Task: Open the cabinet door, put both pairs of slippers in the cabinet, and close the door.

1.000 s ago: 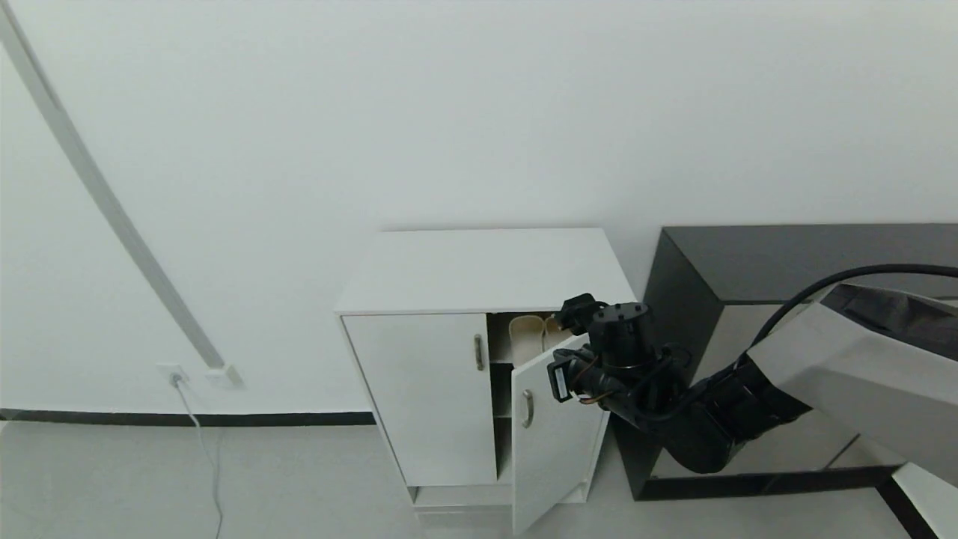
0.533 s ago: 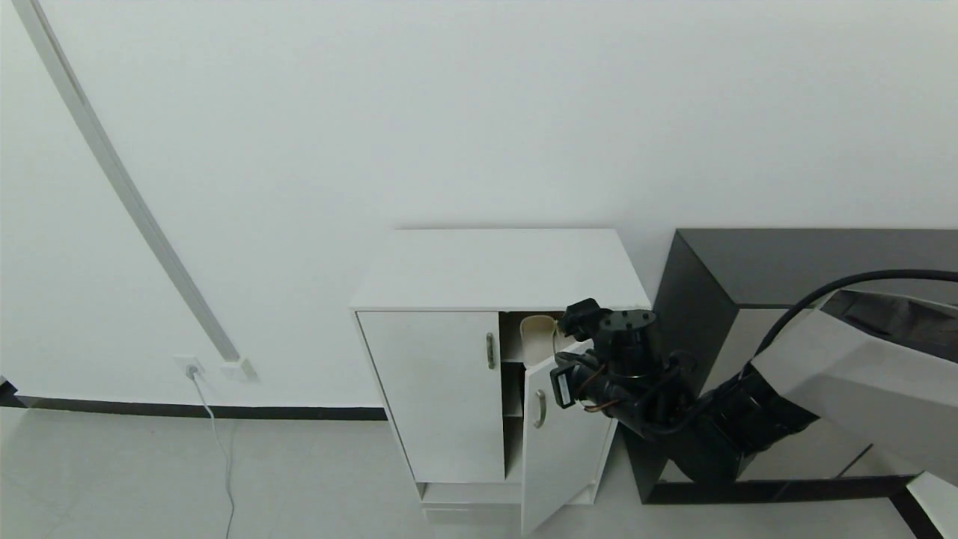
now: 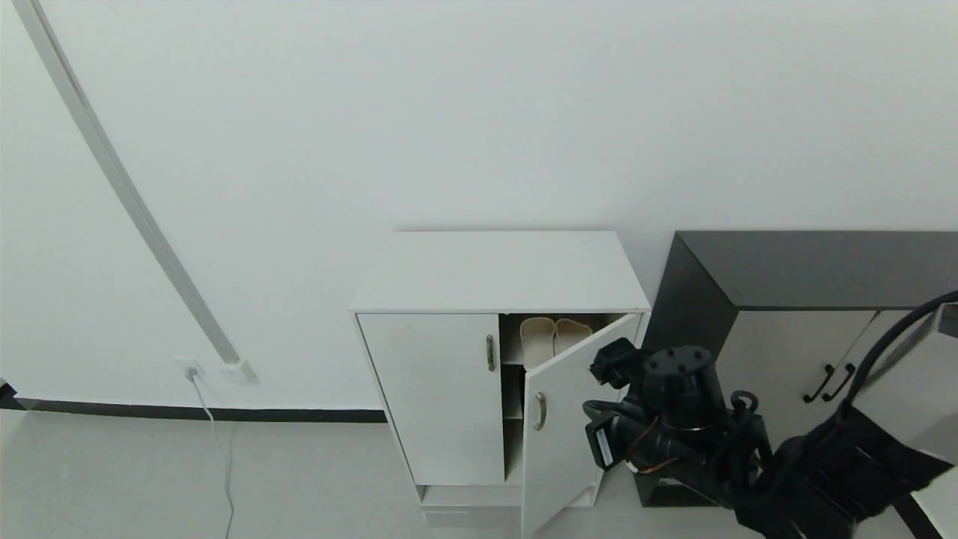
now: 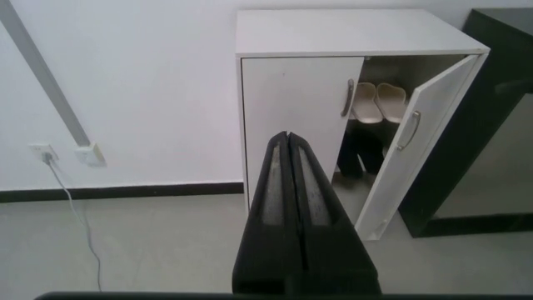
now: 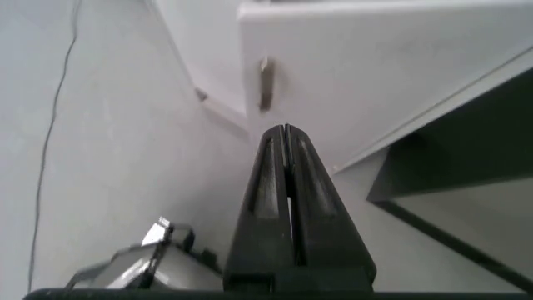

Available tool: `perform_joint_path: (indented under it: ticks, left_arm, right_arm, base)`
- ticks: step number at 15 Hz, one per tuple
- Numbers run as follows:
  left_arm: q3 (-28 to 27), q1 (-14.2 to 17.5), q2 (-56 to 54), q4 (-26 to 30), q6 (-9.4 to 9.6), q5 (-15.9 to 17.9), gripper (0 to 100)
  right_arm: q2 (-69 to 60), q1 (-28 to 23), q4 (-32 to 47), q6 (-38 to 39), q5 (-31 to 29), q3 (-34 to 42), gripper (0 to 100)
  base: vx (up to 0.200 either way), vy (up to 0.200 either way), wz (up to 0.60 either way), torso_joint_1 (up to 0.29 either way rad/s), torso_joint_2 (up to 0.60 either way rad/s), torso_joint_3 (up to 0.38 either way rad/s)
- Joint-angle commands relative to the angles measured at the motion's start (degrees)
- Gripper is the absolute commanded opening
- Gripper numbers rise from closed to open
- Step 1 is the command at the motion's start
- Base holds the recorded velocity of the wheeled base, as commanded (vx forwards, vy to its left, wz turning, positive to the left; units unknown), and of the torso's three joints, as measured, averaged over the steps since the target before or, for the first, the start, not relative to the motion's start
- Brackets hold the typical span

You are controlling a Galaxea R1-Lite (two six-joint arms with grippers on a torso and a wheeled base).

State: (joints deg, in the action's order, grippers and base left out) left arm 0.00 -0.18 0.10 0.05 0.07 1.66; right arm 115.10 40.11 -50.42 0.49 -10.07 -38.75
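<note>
Near the outer face of the open right door (image 3: 557, 449), at the lower right of the head view, the right gripper (image 5: 286, 133) is shown with its jaws pressed together and nothing between them. Whether it touches the door cannot be told. The left gripper (image 4: 288, 137) is likewise clenched on nothing and is held well apart from the cabinet (image 3: 494, 273), facing its front.

The right door is hinged on the cabinet's right side and stands partly open, with its curved metal handle (image 3: 539, 411) on the outer face. The left door (image 3: 426, 397) is shut, and its handle (image 3: 490, 352) is set beside the central edge.

Through the gap, a beige pair of slippers (image 3: 554, 337) is seen side by side on the upper shelf. In the left wrist view, a dark pair of slippers (image 4: 360, 150) is seen on the shelf below.

The white cabinet is placed against the wall at the lower centre of the head view. A dark cabinet (image 3: 816, 269) stands just beside it at the right of the frame.

At the lower left, a wall socket (image 3: 187, 369) is shown with a cable (image 3: 217, 449) hanging to the floor (image 3: 112, 479). A pale trunking strip (image 3: 112, 172) runs diagonally from the upper left down to a point near the socket.
</note>
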Motion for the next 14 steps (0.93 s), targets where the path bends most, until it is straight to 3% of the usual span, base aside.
perform_joint_path:
  ticks: [1, 4, 9, 14]
  left_arm:
    - [0.0, 0.01, -0.01, 0.04, 0.01, 0.01, 0]
    - [0.0, 0.01, -0.01, -0.05, 0.01, 0.01, 0]
    - [0.0, 0.01, -0.01, -0.05, -0.07, 0.01, 0]
    - [0.0, 0.01, -0.01, -0.05, -0.07, 0.01, 0]
  right_arm:
    - [-2.69, 1.29, -2.58, 0.13, 0.05, 5.09, 0]
    - [-1.72, 1.82, -4.6, 0.3, 0.14, 8.96, 0]
    - [4.6, 2.26, -9.78, 0.22, 0.14, 7.46, 0]
    - [12.69, 1.9, -11.89, 0.3, 0.05, -0.18, 0]
  base:
    - [0.2, 0.0, 0.0, -0.002, -0.01, 0.002]
    - [0.2, 0.0, 0.0, 0.002, 0.01, 0.005]
    - [0.0, 0.0, 0.0, 0.0, 0.0, 0.0]
    - [0.0, 0.0, 0.0, 0.0, 0.0, 0.0]
